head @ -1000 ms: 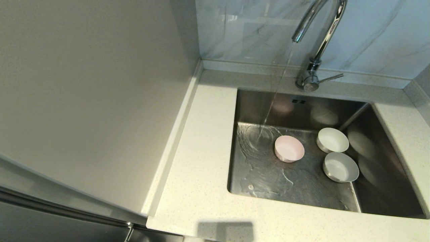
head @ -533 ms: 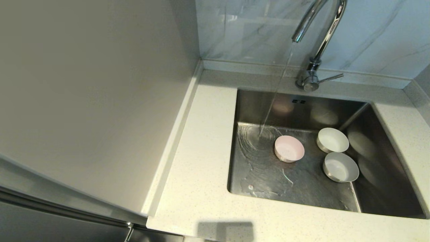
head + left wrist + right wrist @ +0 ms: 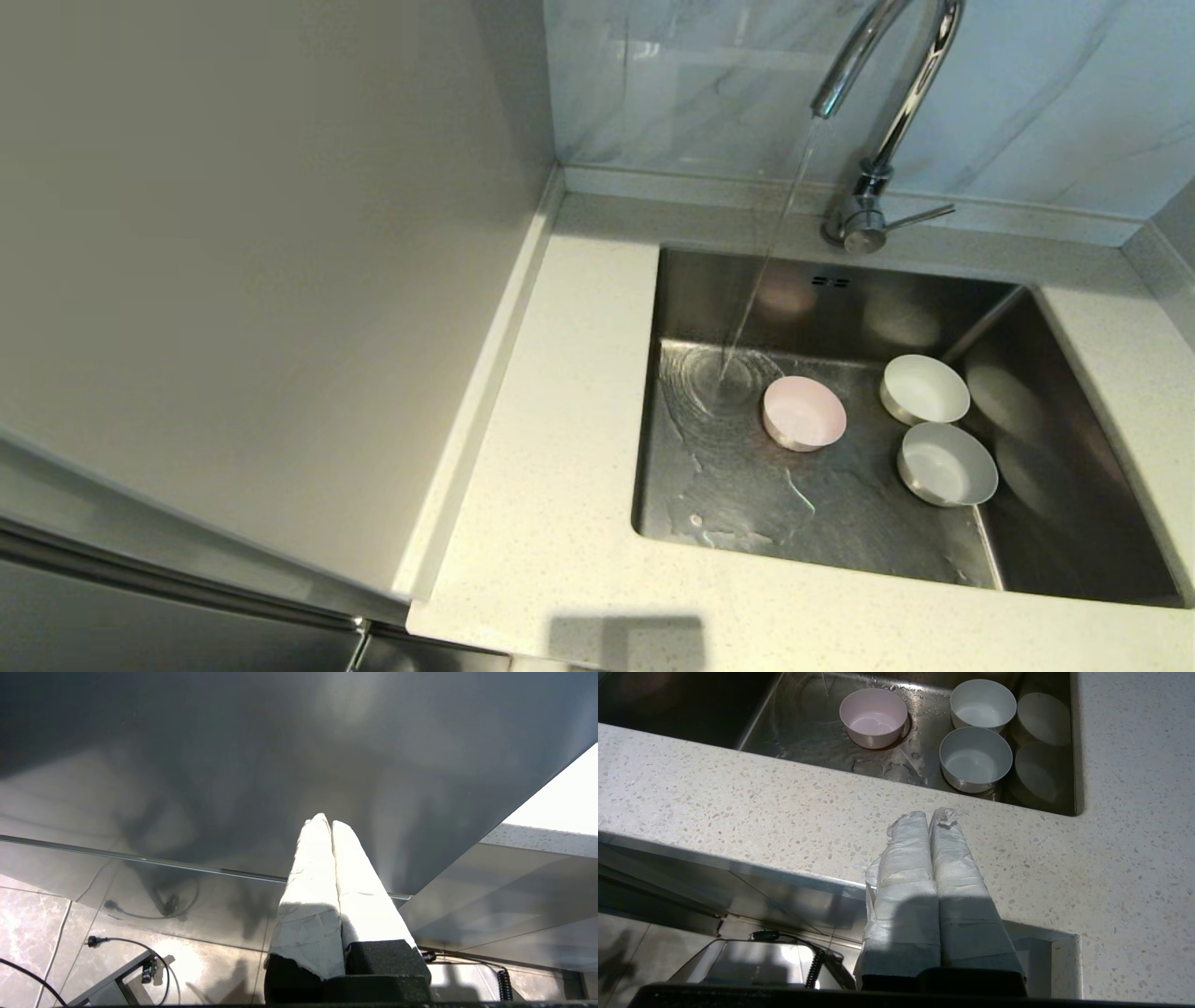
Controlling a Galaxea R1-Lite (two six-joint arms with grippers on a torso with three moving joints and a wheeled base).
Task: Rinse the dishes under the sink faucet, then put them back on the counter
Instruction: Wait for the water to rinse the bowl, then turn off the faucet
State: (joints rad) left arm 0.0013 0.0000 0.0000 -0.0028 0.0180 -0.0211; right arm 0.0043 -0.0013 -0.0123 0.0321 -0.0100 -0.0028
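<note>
Left gripper (image 3: pixel 331 823): jaws closed, wrapped fingers (image 3: pixel 313 877) pressed together, nothing held, parked low | Right gripper (image 3: pixel 930 814): jaws closed, wrapped fingers (image 3: pixel 957 872) touching along their length, nothing held | Neither arm appears in the head view.

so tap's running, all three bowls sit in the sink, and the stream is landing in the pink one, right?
Not quite. The faucet is running and all three bowls sit in the sink, but the head view shows the stream hitting the bare sink floor just beside the pink bowl, not inside it. The two white bowls sit farther from it.
</note>
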